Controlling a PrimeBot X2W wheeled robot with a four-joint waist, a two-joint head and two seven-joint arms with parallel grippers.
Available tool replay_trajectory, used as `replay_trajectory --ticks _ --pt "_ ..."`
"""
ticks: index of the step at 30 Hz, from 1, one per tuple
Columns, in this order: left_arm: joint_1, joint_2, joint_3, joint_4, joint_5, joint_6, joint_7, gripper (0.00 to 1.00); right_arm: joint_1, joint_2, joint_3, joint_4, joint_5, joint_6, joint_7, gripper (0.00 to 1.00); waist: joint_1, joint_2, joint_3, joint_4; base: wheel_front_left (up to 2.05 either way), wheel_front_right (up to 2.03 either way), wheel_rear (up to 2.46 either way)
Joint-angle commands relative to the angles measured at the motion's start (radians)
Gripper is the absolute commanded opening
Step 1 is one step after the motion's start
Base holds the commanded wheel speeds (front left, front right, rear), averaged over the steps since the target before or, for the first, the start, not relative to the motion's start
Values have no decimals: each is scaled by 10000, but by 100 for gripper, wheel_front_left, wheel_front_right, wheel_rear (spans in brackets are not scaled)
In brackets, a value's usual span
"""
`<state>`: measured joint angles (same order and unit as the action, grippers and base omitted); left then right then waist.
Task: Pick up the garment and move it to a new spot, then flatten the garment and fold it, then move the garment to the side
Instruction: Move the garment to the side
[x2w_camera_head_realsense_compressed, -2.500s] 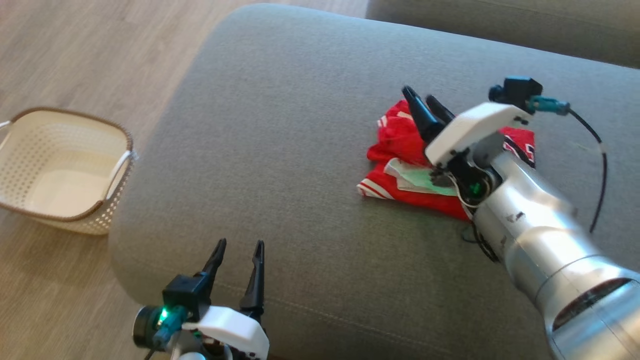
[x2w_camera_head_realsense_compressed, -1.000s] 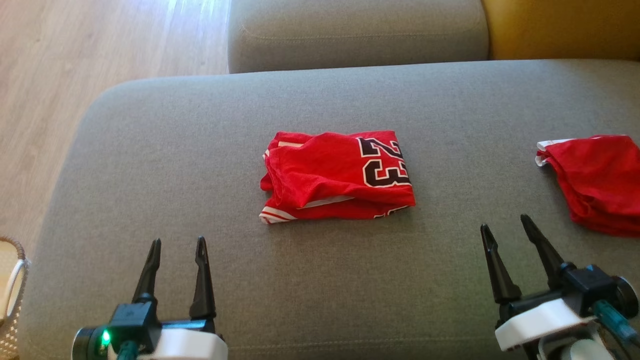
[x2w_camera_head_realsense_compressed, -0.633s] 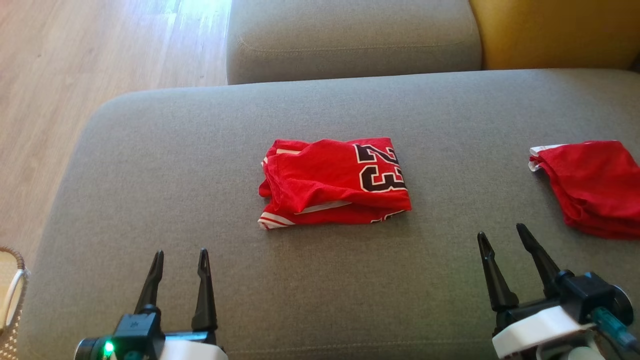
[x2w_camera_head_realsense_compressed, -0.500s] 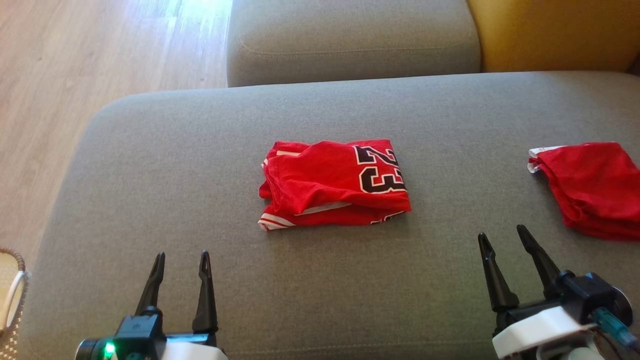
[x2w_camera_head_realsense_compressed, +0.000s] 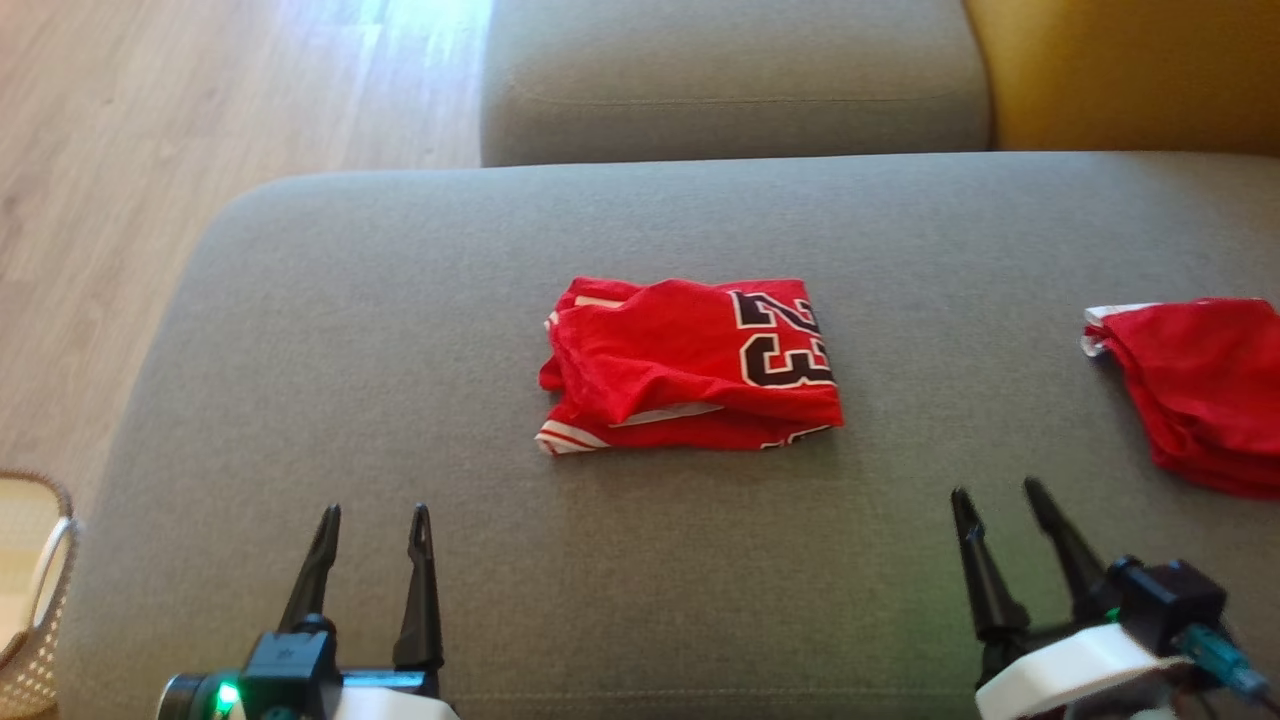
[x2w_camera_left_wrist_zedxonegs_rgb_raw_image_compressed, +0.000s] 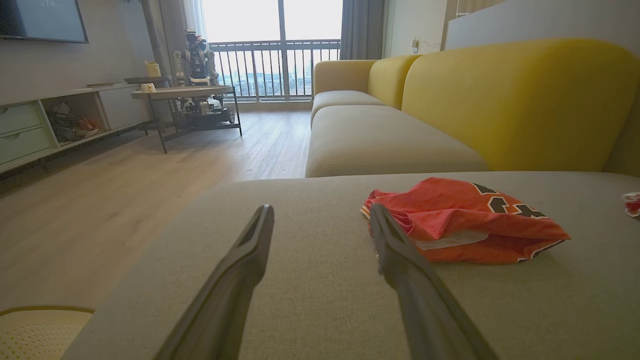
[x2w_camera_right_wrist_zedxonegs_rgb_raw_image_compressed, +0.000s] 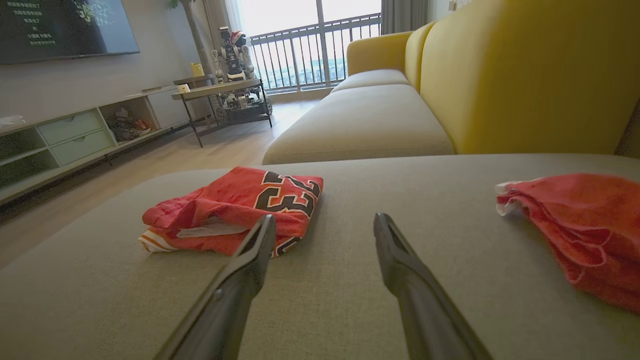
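The folded red jersey (x2w_camera_head_realsense_compressed: 690, 365) lies in the middle of the grey sofa seat (x2w_camera_head_realsense_compressed: 380, 300), a second red garment (x2w_camera_head_realsense_compressed: 1200, 390) well to its right. My left pincer (x2w_camera_head_realsense_compressed: 375, 512) and right pincer (x2w_camera_head_realsense_compressed: 996, 490) hover nearer me, both spread, empty.

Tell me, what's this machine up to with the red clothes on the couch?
A two-armed robot is folding clothes on a grey couch. A red jersey numbered 23 lies roughly folded mid-cushion, and another red garment lies off to the robot's right. Its left gripper and right gripper are open and empty, hovering near the couch's front edge, touching neither piece. A basket stands on the floor to its left.
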<state>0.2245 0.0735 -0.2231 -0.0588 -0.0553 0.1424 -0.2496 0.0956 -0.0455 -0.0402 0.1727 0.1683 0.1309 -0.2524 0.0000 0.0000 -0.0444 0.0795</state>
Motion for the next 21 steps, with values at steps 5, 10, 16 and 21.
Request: replay_trajectory --ticks 5,10,16,21 --pt "-377 -150 163 -212 49 -65 -122 100 -1028 -47 609 1055 1213 -2 -93 100 0 0 186 468 0 0 0" --pt "-515 -183 -10 -163 52 -127 -122 100 -2425 -47 771 2879 2292 -2 -93 100 0 0 505 983 0 0 0" --pt "-808 -209 -252 -4 40 -141 -122 100 -4385 -49 537 5237 3041 -2 119 100 0 0 844 1659 0 0 0" --pt "-1020 -222 -491 52 6 -138 -122 100 -5772 -157 -105 6846 4094 -2 968 100 0 0 1112 2155 0 0 0"
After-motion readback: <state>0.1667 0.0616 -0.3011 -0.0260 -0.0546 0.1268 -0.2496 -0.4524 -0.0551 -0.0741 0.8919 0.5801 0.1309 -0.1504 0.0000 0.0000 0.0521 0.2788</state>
